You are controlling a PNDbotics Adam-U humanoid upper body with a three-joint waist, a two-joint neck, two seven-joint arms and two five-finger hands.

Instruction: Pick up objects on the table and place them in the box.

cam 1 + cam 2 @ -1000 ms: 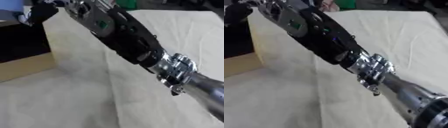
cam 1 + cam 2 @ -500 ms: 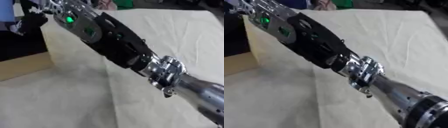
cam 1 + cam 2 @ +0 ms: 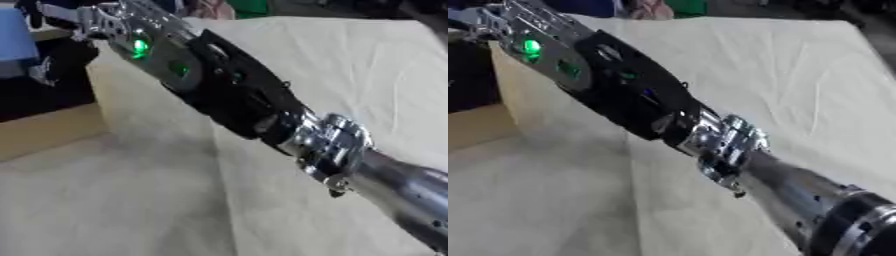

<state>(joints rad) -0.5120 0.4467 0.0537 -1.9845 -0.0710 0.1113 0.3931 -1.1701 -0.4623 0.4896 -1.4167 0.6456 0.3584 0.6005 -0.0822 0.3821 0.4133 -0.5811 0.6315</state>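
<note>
My right arm (image 3: 245,100) crosses both views from the lower right to the upper left, black with a silver joint and a green light on the forearm. Its hand (image 3: 54,14) is at the top left corner, above the dark inside of the cardboard box (image 3: 44,132). A blue thing (image 3: 13,42) shows at the left edge just beside and below the hand. The hand is open and does not hold it. No other loose object shows on the cloth. My left hand is out of view.
A cream cloth (image 3: 350,70) covers the table, with creases across it. The box stands at the left edge, with its tan wall facing me. Dark shapes and something green (image 3: 254,6) lie beyond the far edge.
The forearm has turned a little, and the hand has gone lower over the box. The blue thing is still in view at the left edge.
</note>
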